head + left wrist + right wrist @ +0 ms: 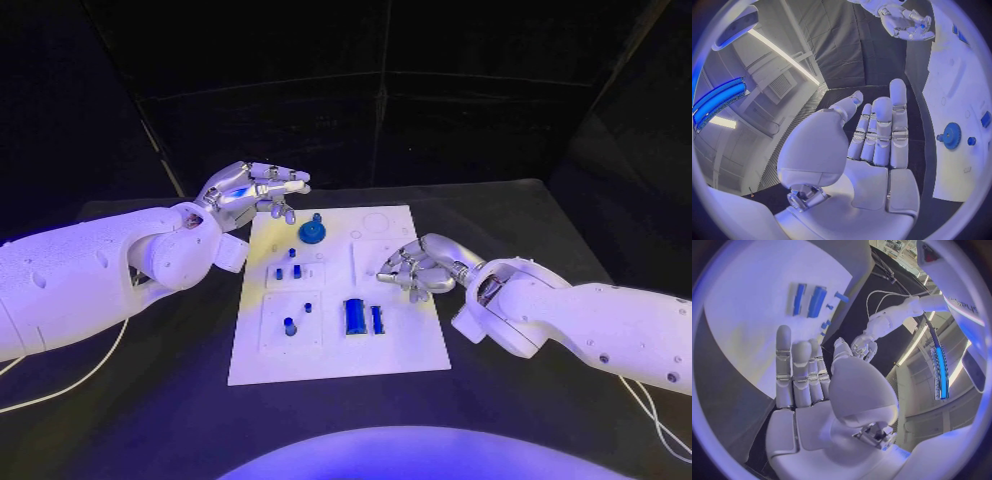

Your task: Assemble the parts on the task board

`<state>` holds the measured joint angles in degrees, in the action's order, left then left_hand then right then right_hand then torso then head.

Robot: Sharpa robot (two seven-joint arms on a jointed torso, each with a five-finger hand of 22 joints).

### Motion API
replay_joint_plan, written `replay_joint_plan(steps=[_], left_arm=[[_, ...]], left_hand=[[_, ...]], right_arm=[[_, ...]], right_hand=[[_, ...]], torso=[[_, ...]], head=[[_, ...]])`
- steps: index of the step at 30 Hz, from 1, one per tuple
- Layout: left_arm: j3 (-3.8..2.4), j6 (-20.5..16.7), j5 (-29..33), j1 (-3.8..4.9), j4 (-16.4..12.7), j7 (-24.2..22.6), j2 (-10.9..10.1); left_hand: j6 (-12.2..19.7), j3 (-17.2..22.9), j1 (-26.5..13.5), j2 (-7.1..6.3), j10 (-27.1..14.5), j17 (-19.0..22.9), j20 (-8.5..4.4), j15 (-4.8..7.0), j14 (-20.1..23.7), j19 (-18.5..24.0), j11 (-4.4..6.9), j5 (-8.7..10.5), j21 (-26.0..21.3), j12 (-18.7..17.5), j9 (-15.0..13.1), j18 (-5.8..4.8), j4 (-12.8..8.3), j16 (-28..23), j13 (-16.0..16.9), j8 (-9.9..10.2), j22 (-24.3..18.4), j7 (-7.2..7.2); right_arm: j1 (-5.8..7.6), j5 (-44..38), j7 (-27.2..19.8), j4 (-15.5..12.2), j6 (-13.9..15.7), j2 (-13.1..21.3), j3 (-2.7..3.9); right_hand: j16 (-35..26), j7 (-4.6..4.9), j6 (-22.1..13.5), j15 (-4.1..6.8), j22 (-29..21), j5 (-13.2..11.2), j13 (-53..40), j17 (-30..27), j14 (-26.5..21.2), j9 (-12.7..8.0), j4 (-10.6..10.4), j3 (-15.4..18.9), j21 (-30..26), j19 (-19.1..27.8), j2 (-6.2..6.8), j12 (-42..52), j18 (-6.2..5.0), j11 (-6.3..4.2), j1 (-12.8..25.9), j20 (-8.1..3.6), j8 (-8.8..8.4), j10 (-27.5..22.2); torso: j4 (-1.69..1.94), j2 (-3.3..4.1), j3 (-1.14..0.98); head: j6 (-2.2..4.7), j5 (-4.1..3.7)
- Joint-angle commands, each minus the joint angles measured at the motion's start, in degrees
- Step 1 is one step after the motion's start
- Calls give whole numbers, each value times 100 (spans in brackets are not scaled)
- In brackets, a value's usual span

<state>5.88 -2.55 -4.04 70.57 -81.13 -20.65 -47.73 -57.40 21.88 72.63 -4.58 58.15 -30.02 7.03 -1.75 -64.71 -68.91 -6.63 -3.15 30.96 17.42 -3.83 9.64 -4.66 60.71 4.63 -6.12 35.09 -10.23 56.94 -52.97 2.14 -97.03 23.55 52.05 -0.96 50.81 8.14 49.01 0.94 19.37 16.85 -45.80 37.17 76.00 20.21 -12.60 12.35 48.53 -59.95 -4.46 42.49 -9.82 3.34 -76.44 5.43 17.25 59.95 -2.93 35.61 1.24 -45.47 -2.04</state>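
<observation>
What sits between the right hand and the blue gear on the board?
In the head view, only bare white board with shallow recesses lies between the right hand and the gear.

Matt white task board [389,350], glossy blue plastic parts [353,316], smooth silvery metallic fingers [277,186].

White arms [87,275], silver hands [257,188]

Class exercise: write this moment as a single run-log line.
left hand: open, at task board far-left corner | right hand: open, over right edge | blue gear: on board | parts: untouched
</observation>
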Motion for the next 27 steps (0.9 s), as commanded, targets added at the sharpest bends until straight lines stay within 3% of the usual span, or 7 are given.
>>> replay_joint_plan(steps=[1,4,8,14,24,25,27], left_arm=[[21,-174,75,-5,99,-203,97],[74,-268,138,-20,254,-287,226],[105,-442,320,-45,548,-432,390],[116,-608,528,-161,1120,-673,659],[110,-788,820,-530,1914,-963,1099],[118,-614,563,-512,1849,-629,1064],[111,-650,561,-517,1821,-632,1056]], left_hand=[[45,-48,43,45,-103,172,44,-46,351,276,-20,16,-176,37,-10,47,-3,-203,-14,-49,-88,-17],[87,-89,78,85,-217,560,154,-167,1084,902,-98,22,-609,98,-8,11,0,-877,-43,-97,-324,-59],[97,-94,93,123,-289,1172,320,-353,1523,1568,-162,8,-1153,125,-6,-38,21,-1926,-87,-164,-673,-71],[106,-54,78,147,-211,1951,625,-499,1209,2143,-200,39,-1882,-97,2,97,81,-3373,-111,-189,-1315,-36],[163,-50,74,169,-161,2372,809,-657,1065,2414,-288,18,-2315,-502,6,94,123,-4456,-110,-64,-1826,35],[1828,-685,-2120,458,-1859,2544,359,-370,2685,3730,27,315,-2531,-855,383,-288,466,-4897,-463,126,-2307,301],[2053,-764,-2401,458,-2076,2581,299,-370,2894,3927,42,315,-2576,-920,383,-288,466,-4992,-463,159,-2391,365]], right_arm=[[112,1206,-1179,326,115,-120,6],[241,1598,-1551,882,72,-372,7],[321,2096,-1963,1495,2,-678,15],[364,2882,-2394,2280,-260,-1170,93],[376,3467,-2786,3496,-666,-1879,181],[363,2992,-2392,3336,-329,-1821,172],[363,3024,-2403,3300,-296,-1806,171]], right_hand=[[-737,51,-92,-74,-216,13,278,-517,-240,-33,58,-4,-376,150,-52,-309,-53,70,-163,60,-5,-245],[-1669,205,-188,-272,-580,-78,874,-902,-607,-194,199,-96,-1031,463,-176,-968,-32,250,-565,233,-101,-745],[-2552,316,-119,-428,-928,-236,1894,-1261,-868,-518,322,-177,-1651,682,-217,-1821,-41,398,-923,420,-329,-821],[-3757,365,144,-666,-1329,-288,3018,-2006,-1445,-961,462,-231,-2412,1121,-179,-2554,-25,510,-1103,705,-764,-498],[-4583,373,501,-852,-1565,-361,4101,-2793,-1428,-1444,778,-241,-3120,1137,-189,-3128,-71,584,-820,896,-1287,-167],[-5081,19,-1145,-596,-1937,-743,4580,-3030,-3286,-1592,1260,-541,-3599,2598,5,-3437,296,310,1688,439,-1725,-1946],[-5081,-22,-1308,-595,-1937,-800,4580,-3094,-3495,-2021,1260,-578,-3691,2762,25,-3498,296,276,2005,415,-1725,-2117]], torso=[[85,-124,49],[119,-218,83],[157,-299,82],[161,-407,59],[183,-488,35],[166,-461,49],[175,-460,37]], head=[[177,-32],[357,-40],[531,-26],[706,25],[876,23],[853,25],[871,38]])
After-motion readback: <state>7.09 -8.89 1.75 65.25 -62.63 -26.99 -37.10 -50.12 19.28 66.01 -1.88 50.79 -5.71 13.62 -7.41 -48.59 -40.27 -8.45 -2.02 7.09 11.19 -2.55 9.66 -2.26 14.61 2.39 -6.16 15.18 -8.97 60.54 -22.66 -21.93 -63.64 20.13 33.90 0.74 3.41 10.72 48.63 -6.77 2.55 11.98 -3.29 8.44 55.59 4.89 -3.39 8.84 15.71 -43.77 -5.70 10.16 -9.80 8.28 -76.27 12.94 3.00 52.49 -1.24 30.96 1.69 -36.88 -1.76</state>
